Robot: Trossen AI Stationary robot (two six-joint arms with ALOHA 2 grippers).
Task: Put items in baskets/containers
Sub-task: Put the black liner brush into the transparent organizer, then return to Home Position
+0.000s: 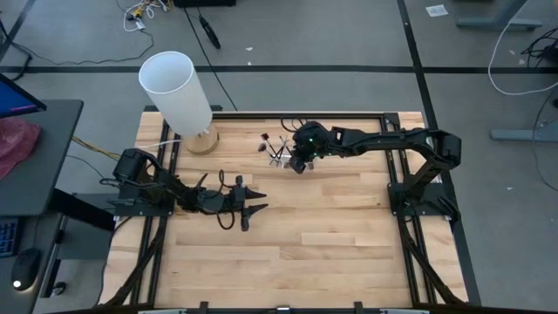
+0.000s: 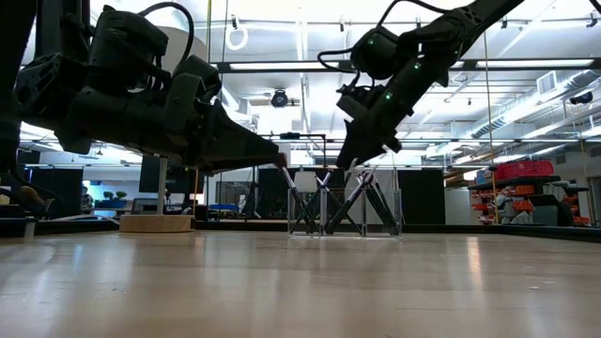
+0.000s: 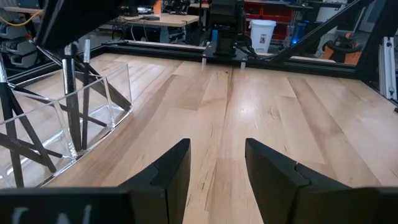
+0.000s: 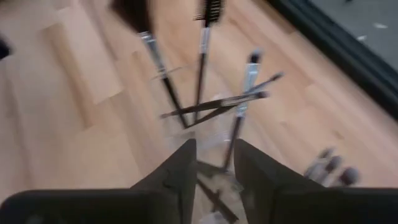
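A small clear holder stands on the table near its far edge. Several thin dark-handled brushes lean crossed inside it, bristle ends up. My right gripper hangs open just above the holder, slanting down. One brush's handle runs down into the gap between its fingers. No brushes lie on the table beside the holder. My left gripper waits open and level at the table's left, holding nothing. My right gripper's fingers stand on either side of a brush handle's lower part, coming from above and slanting down. The gap is wider than the handle. I cannot tell whether either finger touches it. The brush stands tilted in the holder.
A tall white cylinder on a wooden base stands at the table's far left. A reddish brush tip shows left of the holder. Bare wooden tabletop stretches across the middle and near side.
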